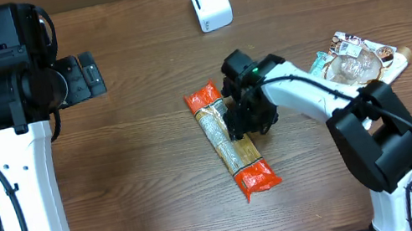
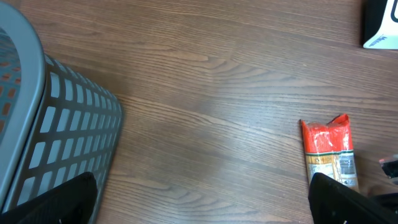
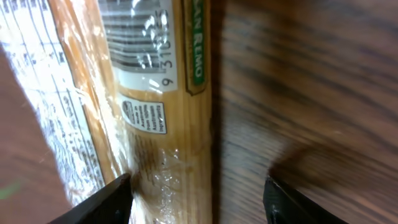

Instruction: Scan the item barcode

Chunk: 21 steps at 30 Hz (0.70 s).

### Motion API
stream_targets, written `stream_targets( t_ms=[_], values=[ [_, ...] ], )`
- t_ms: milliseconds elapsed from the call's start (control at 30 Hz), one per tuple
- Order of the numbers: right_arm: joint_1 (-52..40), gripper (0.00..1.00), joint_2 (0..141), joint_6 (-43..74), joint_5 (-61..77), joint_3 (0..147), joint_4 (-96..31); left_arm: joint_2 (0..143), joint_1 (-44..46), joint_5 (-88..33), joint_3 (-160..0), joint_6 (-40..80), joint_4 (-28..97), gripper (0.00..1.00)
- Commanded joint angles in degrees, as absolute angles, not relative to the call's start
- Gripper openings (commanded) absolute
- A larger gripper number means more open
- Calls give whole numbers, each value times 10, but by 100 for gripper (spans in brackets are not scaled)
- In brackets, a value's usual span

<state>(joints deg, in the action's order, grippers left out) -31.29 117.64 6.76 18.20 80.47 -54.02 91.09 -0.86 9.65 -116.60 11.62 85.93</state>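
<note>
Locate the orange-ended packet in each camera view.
Overhead: packet lies centre, diagonal.
Left wrist: packet at lower right edge.
Right wrist: packet fills left half, barcode at top.
Shared landmark: white scanner, top centre overhead, top-right corner in left wrist; not in right wrist.

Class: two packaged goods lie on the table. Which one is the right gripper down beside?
The long packet with orange ends, in the middle: the right gripper sits at its edge. The crumpled clear bag lies apart, further right.

On the table (image 1: 140,76): packet (image 1: 231,149) in the middle, scanner (image 1: 210,1) behind it, wrapped snacks (image 1: 356,62) well right, basket (image 2: 62,124) far left.
</note>
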Motion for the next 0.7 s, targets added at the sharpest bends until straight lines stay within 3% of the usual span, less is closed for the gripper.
stream_targets(
  t_ms=[0, 100, 267, 333, 667],
  values=[
    [-303, 68, 1197, 26, 297, 796, -547, 908, -11, 94, -1169, 120, 859, 99],
    [-301, 63, 1197, 25, 319, 783, -541, 908, -11, 94, -1169, 120, 859, 100],
    [-302, 13, 1197, 26, 330, 750, -507, 908, -11, 94, -1169, 120, 859, 100],
    [-298, 6, 1197, 26, 332, 750, -504, 908, -11, 94, -1169, 120, 859, 100],
    [-265, 4, 1160, 28, 289, 814, -543, 908, -11, 94, -1169, 120, 859, 100]
  ],
)
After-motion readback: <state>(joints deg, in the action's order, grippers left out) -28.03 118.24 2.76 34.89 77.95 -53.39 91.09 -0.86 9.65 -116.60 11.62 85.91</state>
